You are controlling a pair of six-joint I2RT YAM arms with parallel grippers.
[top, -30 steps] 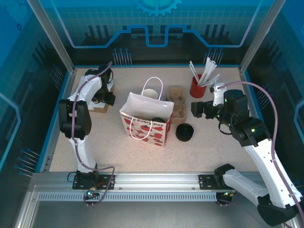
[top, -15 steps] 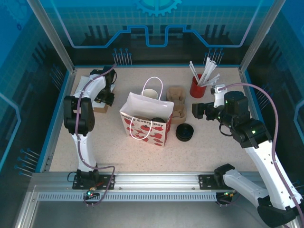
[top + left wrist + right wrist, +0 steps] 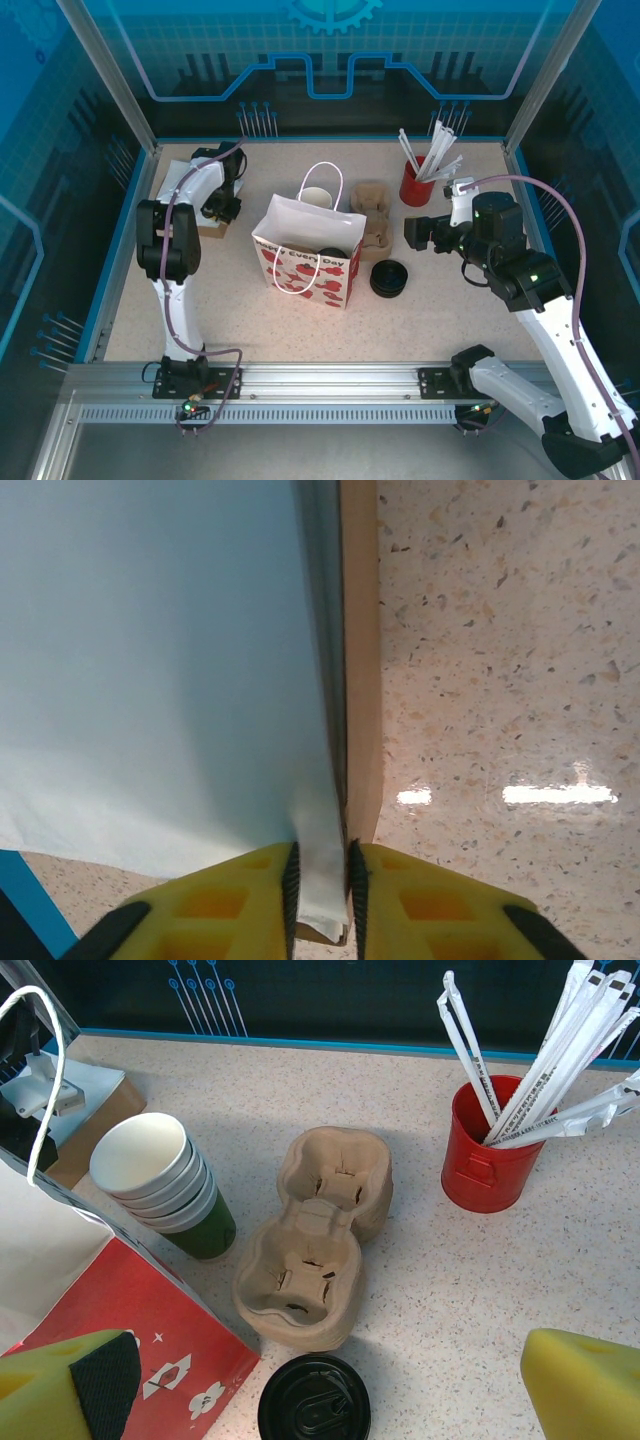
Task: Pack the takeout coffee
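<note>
Paper bag [image 3: 305, 262] stands open mid-table. A black lid shows in its mouth, right side; I read that as the takeout coffee [image 3: 333, 256], upright inside the bag. Handling, as I judge it: light, and the thin paper wall dents if squeezed. The lid is stiff but only pressed on, so it can pop. Keep it vertical in case it's full. Best hold is a soft pinch across the wall just under the lid rim. Right gripper [image 3: 414, 232] sits right of the bag and cup carrier [image 3: 310, 1250], fingers [image 3: 60, 1385] spread wide, holding nothing. Left gripper [image 3: 322, 870], far left, is closing on the edge of a thin white sheet [image 3: 150, 660] on a brown box [image 3: 360, 680].
</note>
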